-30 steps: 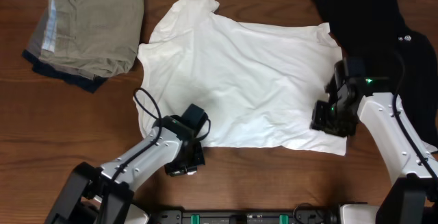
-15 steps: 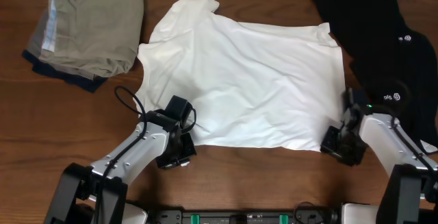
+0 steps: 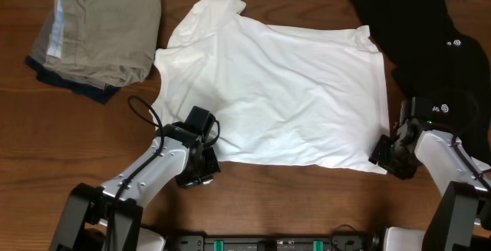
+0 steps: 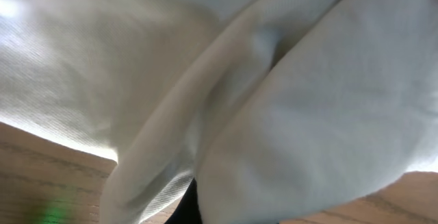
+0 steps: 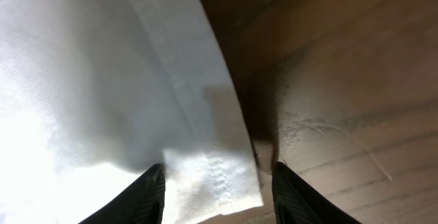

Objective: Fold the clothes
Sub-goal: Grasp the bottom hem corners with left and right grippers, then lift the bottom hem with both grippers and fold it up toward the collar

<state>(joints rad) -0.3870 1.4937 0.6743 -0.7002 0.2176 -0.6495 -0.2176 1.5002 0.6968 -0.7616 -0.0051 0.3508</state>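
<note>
The clothes, a white short-sleeved T-shirt [image 3: 268,90], lie spread flat on the wooden table [image 3: 69,143] with the hem to the right. My left gripper [image 3: 199,168] sits at the shirt's near sleeve. In the left wrist view bunched white cloth [image 4: 274,101] fills the frame and a sliver of dark finger [image 4: 186,209] shows under it, shut on the fabric. My right gripper [image 3: 389,155] is at the hem's near corner. Its two dark fingers [image 5: 147,193] stand apart, open, with the stitched hem corner [image 5: 219,183] lying between them.
A stack of folded khaki, grey and navy clothes [image 3: 96,40] rests at the back left. A black garment with small white logos [image 3: 430,28] is heaped at the back right, close behind my right arm. Bare tabletop lies just below both grippers.
My right gripper has come off the shirt's right side, moved toward me to the hem's near corner, and widened. The left gripper shifted slightly left, then held still.
</note>
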